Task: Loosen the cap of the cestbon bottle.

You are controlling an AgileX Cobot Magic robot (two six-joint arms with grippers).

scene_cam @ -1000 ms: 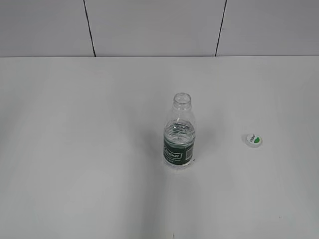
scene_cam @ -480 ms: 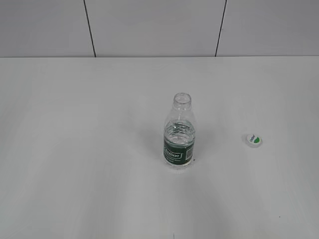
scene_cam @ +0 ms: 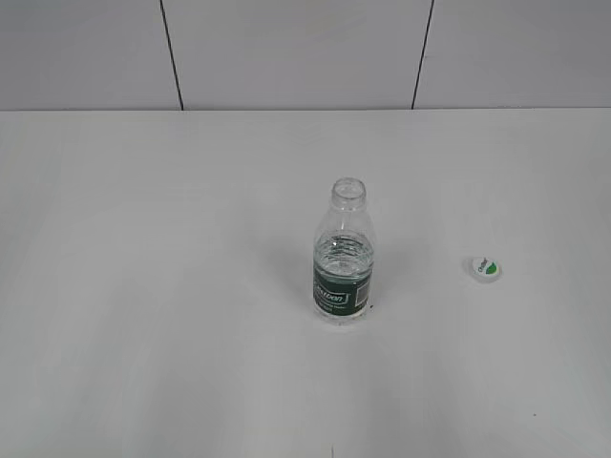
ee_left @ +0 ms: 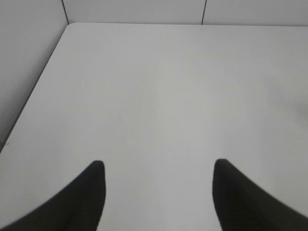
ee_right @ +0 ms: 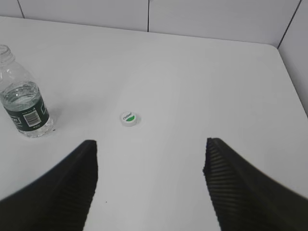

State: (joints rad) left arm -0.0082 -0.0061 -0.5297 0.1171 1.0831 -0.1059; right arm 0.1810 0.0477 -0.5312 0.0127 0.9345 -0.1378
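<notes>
The cestbon bottle (scene_cam: 344, 267) stands upright at the middle of the white table, its neck open with no cap on it; it also shows at the left edge of the right wrist view (ee_right: 23, 103). The cap (scene_cam: 486, 268) lies on the table to the bottle's right, green patch up, and shows in the right wrist view (ee_right: 129, 118). My right gripper (ee_right: 150, 150) is open and empty, above the table a little nearer than the cap. My left gripper (ee_left: 158, 166) is open and empty over bare table. Neither gripper shows in the exterior view.
The white table (scene_cam: 143, 286) reaches back to a grey panelled wall (scene_cam: 286, 48). The left wrist view shows the table's left edge (ee_left: 33, 91). The right wrist view shows its right edge (ee_right: 291, 82).
</notes>
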